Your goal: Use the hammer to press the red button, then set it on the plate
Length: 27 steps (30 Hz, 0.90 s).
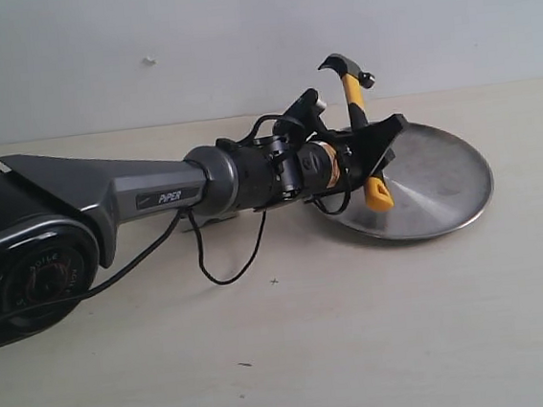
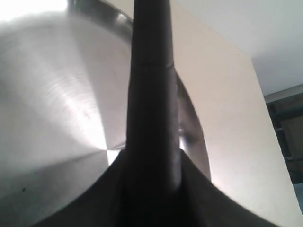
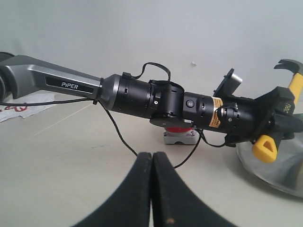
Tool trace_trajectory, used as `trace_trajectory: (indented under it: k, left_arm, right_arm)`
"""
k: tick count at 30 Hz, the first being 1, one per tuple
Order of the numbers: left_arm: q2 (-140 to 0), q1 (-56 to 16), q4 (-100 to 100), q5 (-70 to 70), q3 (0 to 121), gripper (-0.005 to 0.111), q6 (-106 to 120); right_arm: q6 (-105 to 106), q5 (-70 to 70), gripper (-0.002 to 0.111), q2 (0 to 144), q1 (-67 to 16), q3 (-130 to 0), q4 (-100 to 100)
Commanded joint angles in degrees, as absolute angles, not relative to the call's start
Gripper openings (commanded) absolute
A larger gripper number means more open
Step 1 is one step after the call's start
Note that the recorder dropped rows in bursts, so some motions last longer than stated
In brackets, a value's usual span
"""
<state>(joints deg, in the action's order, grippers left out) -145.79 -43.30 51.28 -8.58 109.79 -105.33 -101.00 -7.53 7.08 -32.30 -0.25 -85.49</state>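
Step in hand: the placing on the plate, as we judge it. The left gripper (image 1: 370, 151) is clamped on the handle of the hammer (image 1: 355, 99), with its jaws part-way apart around the shaft. The hammer stands near upright, steel head up and yellow end down, over the near-left part of the plate (image 1: 443, 182). We cannot tell whether the yellow end touches the metal or hangs just above it.

The right gripper (image 3: 152, 155) has its jaws pressed together and holds nothing. It is well apart from the work.

Next move, in our judgement:
- bring the wrist down and tilt the hammer toward lying flat inside the rim;
- only then let the jaws part.

Released upright, the hammer would likely topple, and its heavy head could strike the rim or roll off.

Views compared:
- The exterior view gives the whole hammer and the whole plate. The left arm hides the red button there.
- The right wrist view shows the red button (image 3: 179, 129) on its grey base, on the table behind the left forearm and beside the plate. The hammer is well clear of it.
- The left wrist view shows the brushed plate surface close below and a dark blurred shaft across the middle. We cannot tell whether that is a finger or the handle.
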Motion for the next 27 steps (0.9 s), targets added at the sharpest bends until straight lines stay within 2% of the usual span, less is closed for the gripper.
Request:
trace_trajectory:
  k: [1, 6, 18, 19, 23, 27]
  left_arm:
    - [-145.08, -43.37, 53.41, -12.75, 111.00, 0.000, -104.30]
    - [-148.43, -43.61, 53.88, -17.29, 113.37, 0.000, -107.02]
    - [-149.61, -43.60, 55.31, -15.32, 115.27, 0.000, -107.55]
    - [-149.61, -43.60, 55.45, -15.43, 115.27, 0.001, -107.55]
    - [-149.61, -43.60, 56.13, -16.18, 115.27, 0.024, -107.66]
    - [-149.61, -43.60, 56.66, -16.39, 115.27, 0.026, -108.19]
  right_arm:
    - [-100.59, -8.03, 0.000, 6.73, -32.33, 0.00, -85.89]
    - [-100.59, -8.01, 0.000, 6.73, -32.33, 0.00, -85.41]
    - [-100.59, -8.69, 0.000, 6.73, -32.33, 0.00, -85.40]
    - [-100.59, -8.69, 0.000, 6.73, -32.33, 0.00, -85.40]
    - [-100.59, -8.69, 0.000, 6.73, -32.33, 0.00, -85.40]
    - [-100.59, -8.69, 0.000, 6.73, -32.33, 0.00, -85.40]
